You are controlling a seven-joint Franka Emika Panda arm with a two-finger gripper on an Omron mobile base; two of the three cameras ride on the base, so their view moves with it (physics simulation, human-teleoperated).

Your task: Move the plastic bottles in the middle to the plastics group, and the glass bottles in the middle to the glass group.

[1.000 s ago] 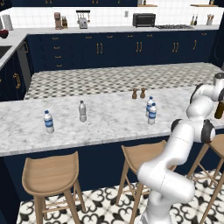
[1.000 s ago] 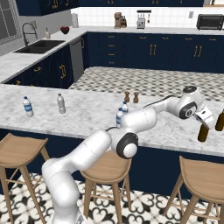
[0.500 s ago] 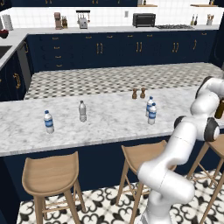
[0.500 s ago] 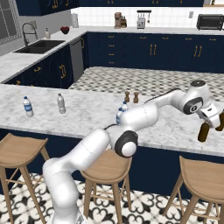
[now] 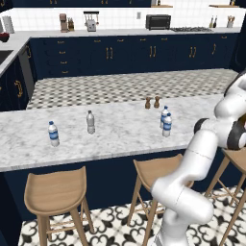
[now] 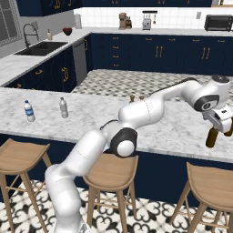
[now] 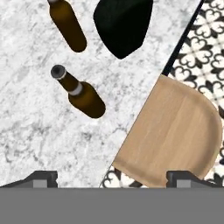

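Two dark-brown long-necked glass bottles (image 7: 82, 95) (image 7: 66, 25) stand close together on the marble counter near its edge, seen from above in the hand view. My gripper (image 7: 112, 177) hovers over them, open, with nothing between its fingertips (image 7: 42, 178). From the right base view the gripper (image 6: 223, 122) hangs just above one brown bottle (image 6: 211, 136) at the counter's right end. Two blue-labelled plastic bottles (image 5: 166, 121) stand mid-counter. At the left stand a blue-labelled bottle (image 5: 53, 134) and a plain greyish one (image 5: 90, 122).
Two small brown shakers (image 5: 152, 102) sit behind the middle bottles. A wooden stool seat (image 7: 177, 131) lies just beyond the counter edge below the hand. More stools (image 5: 55, 190) line the counter front. A dark-green object stands beside the brown bottles.
The jaws have spread a little wider and the hand has eased up off the brown bottle, which stays standing on the counter. The other bottles have not moved.
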